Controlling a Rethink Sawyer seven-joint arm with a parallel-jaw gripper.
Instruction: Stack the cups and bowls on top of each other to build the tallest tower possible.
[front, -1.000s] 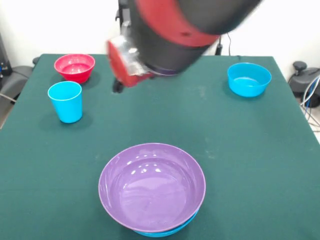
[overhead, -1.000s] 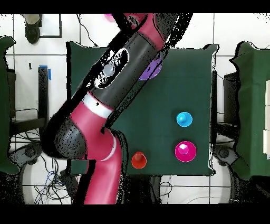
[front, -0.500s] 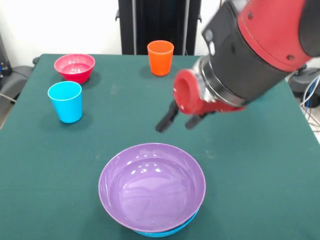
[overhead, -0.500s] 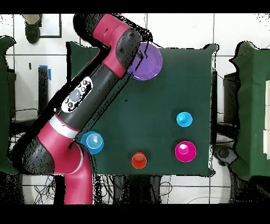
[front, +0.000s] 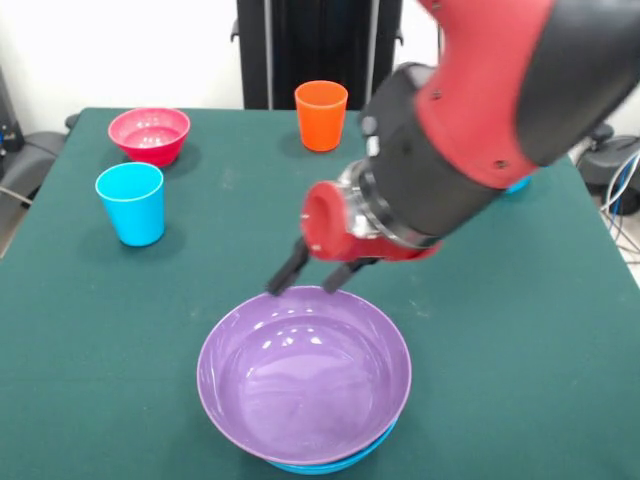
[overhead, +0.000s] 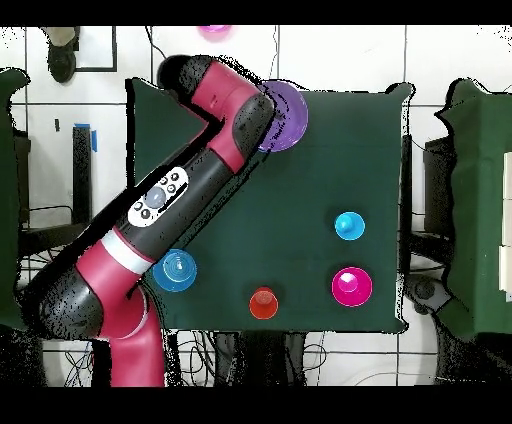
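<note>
The purple bowl (front: 305, 375) sits nested on a blue bowl (front: 330, 465) at the table's near edge; it also shows in the overhead view (overhead: 290, 118). My gripper (front: 308, 280) hangs just above the purple bowl's far rim, open and empty, its two dark fingers (front: 285, 277) apart. The light blue cup (front: 131, 203) stands alone at the left. The small crimson bowl (front: 149, 134) is at the far left. The orange cup (front: 321, 101) is at the far middle. Another blue bowl (overhead: 177, 270) is mostly hidden behind the arm in the front view.
The arm (overhead: 200, 170) stretches across the table from the base to the purple bowl. The green tablecloth (front: 520, 330) covers the table. A pink item (overhead: 213, 31) lies beyond the table's edge in the overhead view.
The arm has swung across the table and come down toward the purple bowl. The gripper now hangs over the bowl's far rim. The cups and bowls have not moved.
</note>
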